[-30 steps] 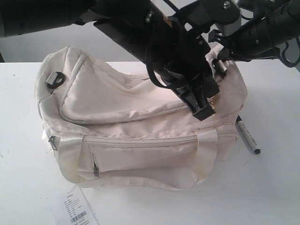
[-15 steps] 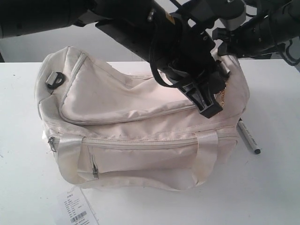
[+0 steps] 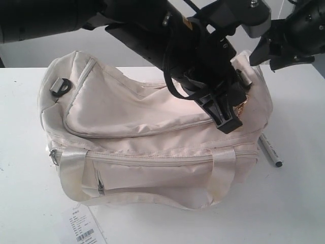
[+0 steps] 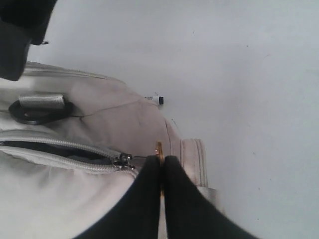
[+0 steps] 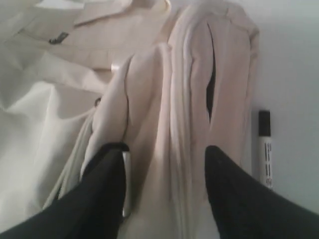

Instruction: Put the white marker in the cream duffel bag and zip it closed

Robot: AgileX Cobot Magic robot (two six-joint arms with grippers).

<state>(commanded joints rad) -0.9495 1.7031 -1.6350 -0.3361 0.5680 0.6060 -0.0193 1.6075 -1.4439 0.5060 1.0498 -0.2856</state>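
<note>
I've got the white marker (image 3: 269,150) flat on the counter (image 3: 299,203), just beside the right end of the cream duffel bag (image 3: 152,127), long axis slanting toward the near edge. My right pincer (image 5: 164,147) is nearer, open and empty, above the bag end; the marker sits outboard and lower. My left pincer (image 4: 160,164) is clamped on a gold pull tab (image 4: 158,149). Can't tell how far the zip's open.

Both arms (image 3: 142,25) are thick matte-black tubes, with a pale grey housing (image 3: 251,18). A looped black cable (image 3: 169,84) runs by the left claw (image 3: 227,119); the right claw (image 5: 164,154) has tapered black fingers (image 5: 107,189).
</note>
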